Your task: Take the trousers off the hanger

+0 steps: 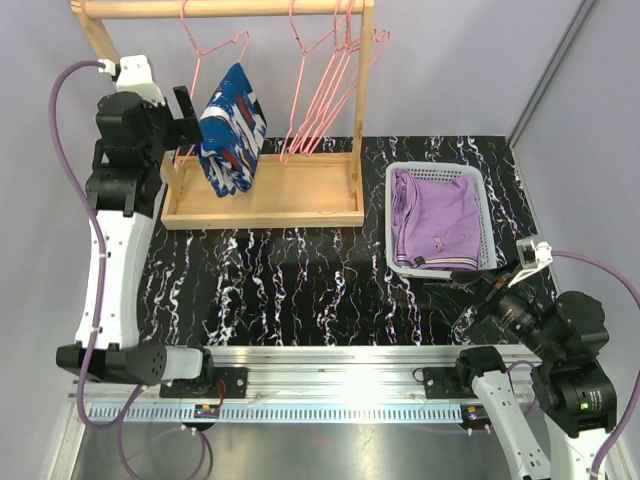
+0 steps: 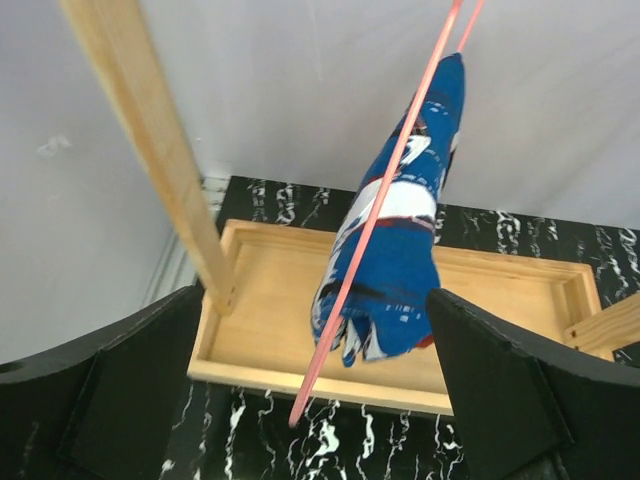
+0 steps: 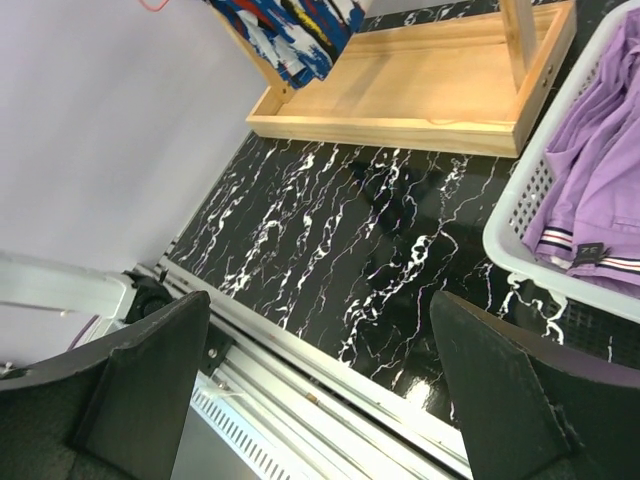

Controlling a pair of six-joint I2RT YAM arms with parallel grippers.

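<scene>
The left hand (image 2: 315, 310) hangs at the wooden rack (image 1: 105, 40) with its jaws spread wide just short of the dark blue trousers (image 2: 400, 260), touching neither cloth nor wire. The garment is draped, folded, over a pink hanger (image 2: 372, 225) hooked on the rack's rail (image 1: 220, 8), above the tray (image 1: 290, 205) at its base. The lilac garment (image 1: 435, 215) already lies in the white basket (image 1: 389, 220) on the right of the marbled surface (image 1: 300, 290). The right hand (image 3: 320, 300), also wide open and holding nothing, hovers beside that basket.

The main risk appears to lie in the close. The hanger's wire runs down the near face of the cloth, so jaws shutting there could pinch wire and fabric together, and a pull would then drag the hanger off the rail or tip the rack. A grip on just one layer could let the fold slide apart and drop into the tray.

The blue trousers hang with their long axis near upright, slightly tilted, loose ends pointing down at the tray. The lilac garment lies flat, its long axis running away from the arms and its striped edge nearest them.
</scene>
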